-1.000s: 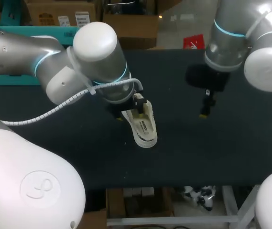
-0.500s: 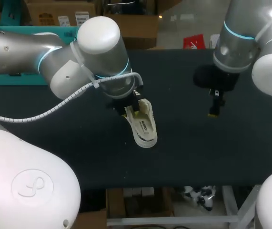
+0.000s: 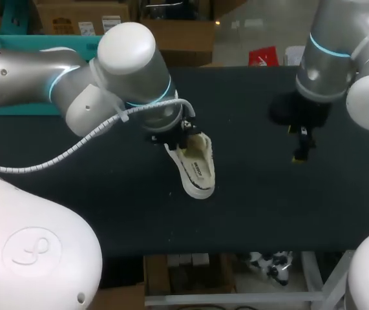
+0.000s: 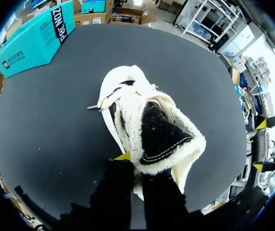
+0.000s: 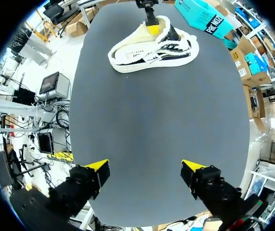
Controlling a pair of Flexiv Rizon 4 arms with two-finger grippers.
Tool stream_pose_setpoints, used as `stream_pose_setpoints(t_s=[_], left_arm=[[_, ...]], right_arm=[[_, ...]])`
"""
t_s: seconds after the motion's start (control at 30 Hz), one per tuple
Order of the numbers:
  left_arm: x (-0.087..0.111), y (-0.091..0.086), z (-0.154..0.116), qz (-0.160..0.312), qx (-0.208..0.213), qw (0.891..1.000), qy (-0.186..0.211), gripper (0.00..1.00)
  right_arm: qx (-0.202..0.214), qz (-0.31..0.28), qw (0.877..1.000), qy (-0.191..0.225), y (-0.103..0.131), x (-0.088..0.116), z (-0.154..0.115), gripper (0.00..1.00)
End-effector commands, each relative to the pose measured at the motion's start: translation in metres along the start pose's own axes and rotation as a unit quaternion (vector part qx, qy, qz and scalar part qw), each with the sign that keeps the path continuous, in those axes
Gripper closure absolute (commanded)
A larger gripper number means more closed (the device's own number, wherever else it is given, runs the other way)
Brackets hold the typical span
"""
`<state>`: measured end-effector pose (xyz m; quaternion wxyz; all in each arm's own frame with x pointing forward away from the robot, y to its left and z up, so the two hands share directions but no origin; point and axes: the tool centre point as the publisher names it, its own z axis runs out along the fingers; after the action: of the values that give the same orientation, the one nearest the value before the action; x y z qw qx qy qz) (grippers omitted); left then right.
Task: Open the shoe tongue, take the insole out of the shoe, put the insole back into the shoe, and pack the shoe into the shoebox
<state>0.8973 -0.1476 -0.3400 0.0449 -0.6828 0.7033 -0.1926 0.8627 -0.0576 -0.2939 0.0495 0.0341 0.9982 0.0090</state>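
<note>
- Dark desk [image 3: 249,213] fills the scene, its top matte and plain, so the pale shoe stands out on it.
- Left hand [image 3: 184,138] is clamped on the shoe [image 3: 197,166] at the tongue. The left wrist view shows one yellow tip on the outside of the fleecy rim, and the right wrist view shows the other down inside the opening.
- That pinch looks meant to pull the tongue open, so the mouth of the shoe is clear for work on the insole.
- The shoe sits near the middle of the desk, toe pointing toward the far edge, and seems tipped a little onto its side. I cannot tell whether the heel is off the surface.
- It is cream-white with a thick woolly collar, a dark tongue with a line of pale stitching, white laces loosely crossed with one end poking out, and black print along its side wall.
- Right hand [image 5: 147,168] hangs above bare desk well apart from the shoe, fingers spread wide and holding nothing. My guess is that it waits for the opening to be presented.
- Teal shoebox [image 4: 31,41] lies at the far left edge, well away from the shoe, so packing has not begun.
</note>
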Motion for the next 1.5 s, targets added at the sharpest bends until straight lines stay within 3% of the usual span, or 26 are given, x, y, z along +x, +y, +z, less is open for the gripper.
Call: stream_pose_setpoints(t_s=[0.03, 0.23, 0.37, 0.6, 0.8, 1.0, 1.17, 1.33, 1.5], left_arm=[[-0.009, -0.001, -0.019, 0.045, 0.003, 0.999, 0.027, 1.0], [-0.015, -0.008, -0.029, 0.123, 0.009, 0.991, 0.055, 1.0], [-0.02, -0.02, -0.035, 0.16, 0.013, 0.985, 0.065, 1.0], [-0.028, -0.047, -0.062, 0.269, 0.039, 0.959, 0.083, 1.0], [-0.054, -0.095, -0.083, 0.37, 0.058, 0.924, 0.073, 1.0], [-0.097, -0.151, -0.115, 0.442, 0.086, 0.891, 0.062, 1.0], [-0.127, -0.2, -0.146, 0.473, 0.117, 0.873, 0.029, 1.0], [-0.158, -0.235, -0.164, 0.503, 0.134, 0.854, -0.004, 1.0], [-0.194, -0.266, -0.175, 0.506, 0.157, 0.848, -0.014, 1.0]], right_arm=[[0.015, -0.022, 0.999, 0.025, 0.007, -0.009, -0.014, 0.0], [0.009, -0.075, 0.997, -0.003, -0.001, -0.002, -0.018, 0.0], [0.003, -0.066, 0.998, 0.016, -0.004, -0.004, -0.02, 0.0], [0.003, -0.066, 0.998, 0.016, -0.004, -0.004, -0.02, 0.0], [0.003, -0.066, 0.998, 0.016, -0.004, -0.004, -0.02, 0.0], [0.003, -0.066, 0.998, 0.016, -0.004, -0.004, -0.02, 0.0], [0.003, -0.066, 0.998, 0.016, -0.004, -0.004, -0.02, 0.0], [0.003, -0.066, 0.998, 0.016, -0.004, -0.004, -0.02, 0.0], [0.003, -0.066, 0.998, 0.016, -0.004, -0.004, -0.02, 0.0]])
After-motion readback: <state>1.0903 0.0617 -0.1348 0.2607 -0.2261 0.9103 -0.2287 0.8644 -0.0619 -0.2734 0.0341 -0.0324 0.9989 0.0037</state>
